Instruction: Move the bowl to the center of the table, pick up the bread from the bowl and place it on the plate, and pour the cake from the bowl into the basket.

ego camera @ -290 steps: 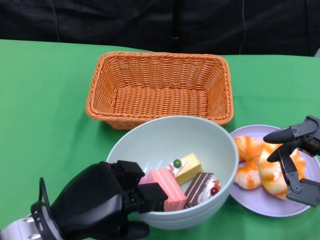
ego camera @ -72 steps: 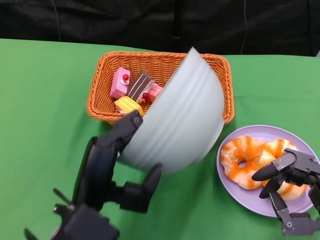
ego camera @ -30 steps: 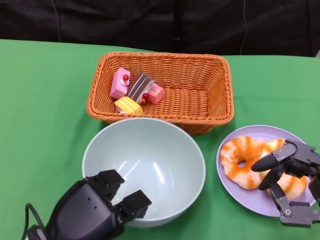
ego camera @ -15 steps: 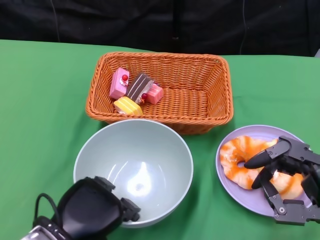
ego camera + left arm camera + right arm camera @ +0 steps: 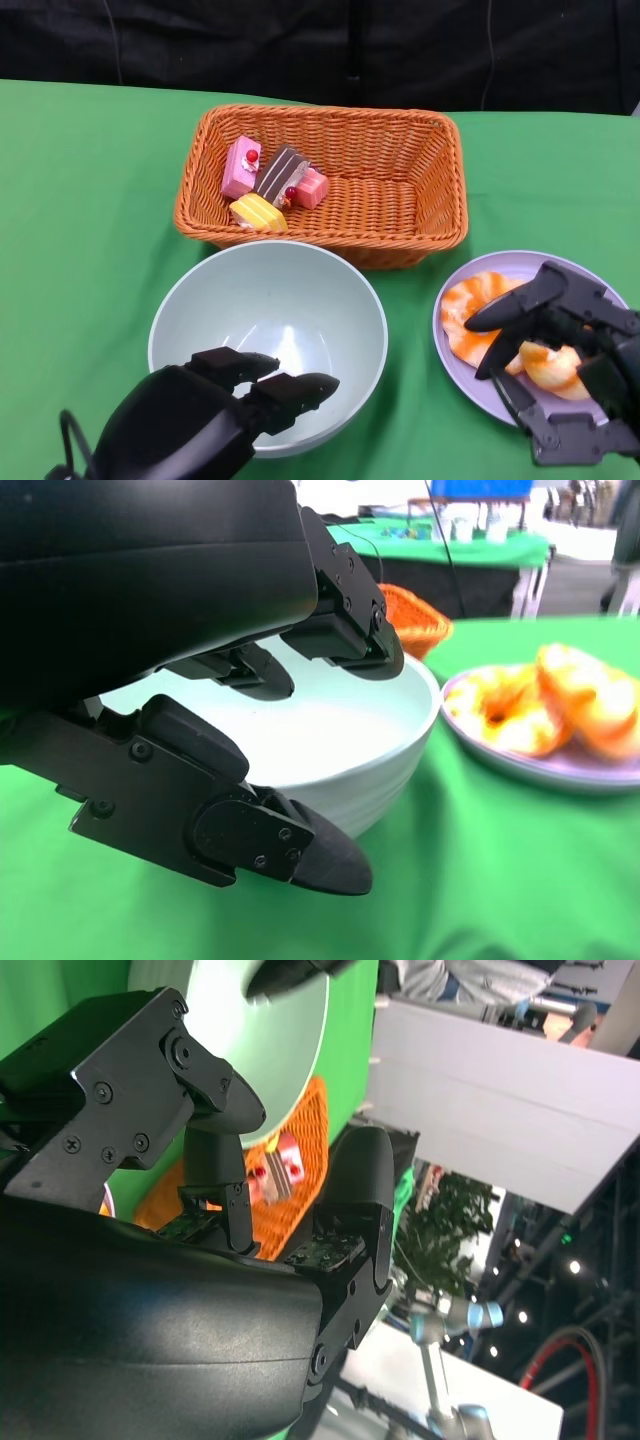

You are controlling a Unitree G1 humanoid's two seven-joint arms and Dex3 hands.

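Bowl [image 5: 268, 340]: empty, upright on the green desk [image 5: 90, 200], near of the basket [image 5: 322, 180]. Cake pieces [image 5: 268, 186]: in the basket's left end. Bread [image 5: 505, 335]: on the plate [image 5: 462, 372], right. Left hand [image 5: 215, 420]: released, fingers spread over the bowl's near rim. Right hand [image 5: 550, 340]: open above the bread, grasping nothing. All steps look done; you need only draw both hands clear.

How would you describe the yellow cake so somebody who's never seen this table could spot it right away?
Find the orange wicker basket at the far middle of the green table. Four small cake pieces cluster in its left end. The yellow cake is the one nearest the robot, by the basket's front wall; its neighbours are pink or brown-striped.
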